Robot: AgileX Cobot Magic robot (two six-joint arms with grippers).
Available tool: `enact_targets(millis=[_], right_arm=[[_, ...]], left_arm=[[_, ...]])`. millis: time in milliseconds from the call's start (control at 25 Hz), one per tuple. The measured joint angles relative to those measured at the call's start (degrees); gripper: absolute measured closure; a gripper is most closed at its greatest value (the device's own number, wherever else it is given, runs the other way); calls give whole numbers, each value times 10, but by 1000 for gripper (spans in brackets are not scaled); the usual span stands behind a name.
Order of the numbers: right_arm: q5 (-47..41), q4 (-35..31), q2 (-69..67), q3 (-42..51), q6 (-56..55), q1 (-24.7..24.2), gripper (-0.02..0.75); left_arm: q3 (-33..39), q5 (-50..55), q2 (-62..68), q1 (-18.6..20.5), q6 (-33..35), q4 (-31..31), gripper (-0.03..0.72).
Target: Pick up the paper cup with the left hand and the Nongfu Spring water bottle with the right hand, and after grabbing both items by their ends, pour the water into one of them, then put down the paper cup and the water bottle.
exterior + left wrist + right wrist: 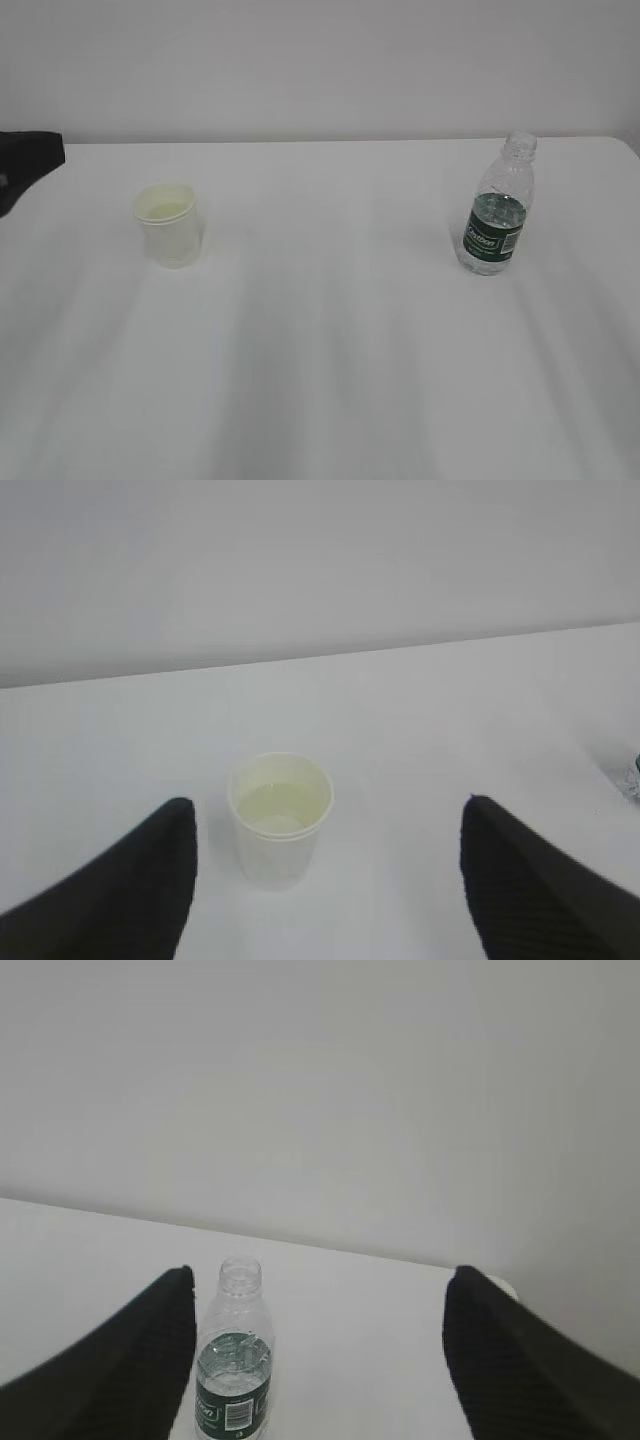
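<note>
Exterior view first: the paper cup (168, 224) is standing upright on the left of the white table (330, 350), and the Nongfu Spring water bottle (498, 205) is standing upright, capless, well apart from it on the right. Left wrist view now: the left gripper (328, 880) is hanging with its jaws spread wide, gripping nothing, the cup (280, 818) sitting beyond them and nearer the left finger. Right wrist view: the right gripper (318, 1355) is gaping wide too, empty, with the bottle (235, 1365) sitting just beside its left finger.
</note>
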State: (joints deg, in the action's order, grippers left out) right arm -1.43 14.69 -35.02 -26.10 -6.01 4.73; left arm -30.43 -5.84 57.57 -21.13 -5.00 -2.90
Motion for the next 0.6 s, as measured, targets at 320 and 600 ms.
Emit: enact_targets(millis=[320,600], right_arm=[[-106,-3,108,0,-1,0,152],[-223,-23,175,0,-1,0,152]], left_arm=[[0,68,-108,0,0,0,101],[0,194,-183,0,0,0,104]])
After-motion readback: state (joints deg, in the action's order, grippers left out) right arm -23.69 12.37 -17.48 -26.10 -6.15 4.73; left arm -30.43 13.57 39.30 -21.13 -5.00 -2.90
